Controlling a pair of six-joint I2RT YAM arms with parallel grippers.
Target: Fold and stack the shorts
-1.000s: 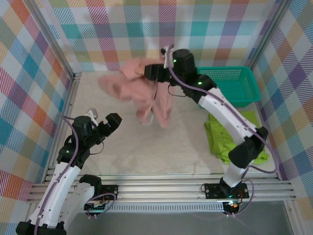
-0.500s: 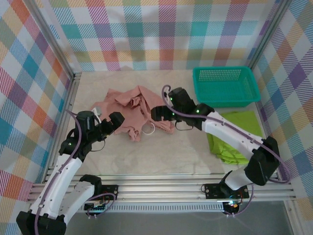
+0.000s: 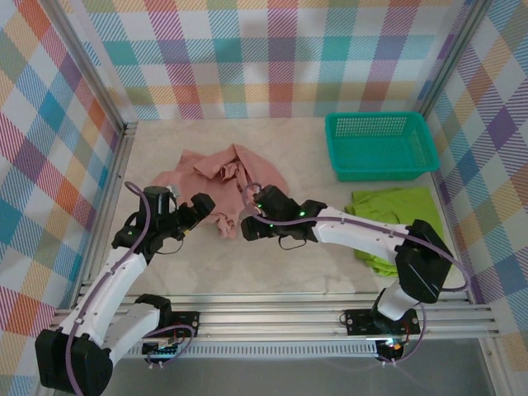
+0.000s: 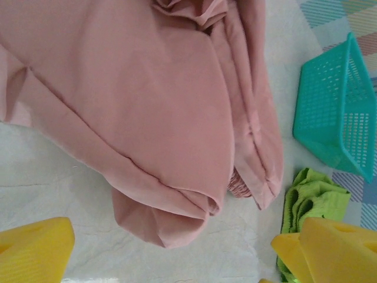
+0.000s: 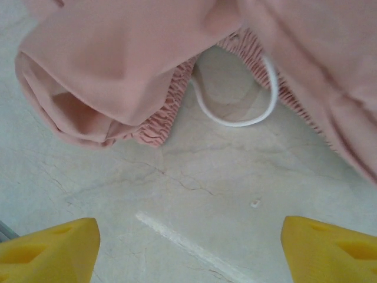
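Note:
The salmon pink shorts (image 3: 216, 175) lie crumpled on the table left of centre, with the gathered waistband and a white drawstring loop (image 5: 235, 121) at their near edge. The lime green shorts (image 3: 394, 216) lie bunched at the right. My left gripper (image 3: 200, 208) is open at the pink shorts' near-left edge; in the left wrist view the pink cloth (image 4: 135, 106) lies just beyond the yellow fingers (image 4: 32, 247). My right gripper (image 3: 247, 228) is open just in front of the waistband, over bare table, with nothing between its fingers (image 5: 330, 244).
A teal basket (image 3: 379, 145) stands at the back right, beyond the green shorts; in the left wrist view the basket (image 4: 336, 112) and the green cloth (image 4: 306, 197) appear at the right. Checked walls enclose the table, and a metal rail (image 3: 272, 318) runs along its near edge.
The pink shorts, held up high by the right gripper a second ago, now lie let go on the table. The right arm dropped and drew back toward the near edge; the left gripper sank a little.

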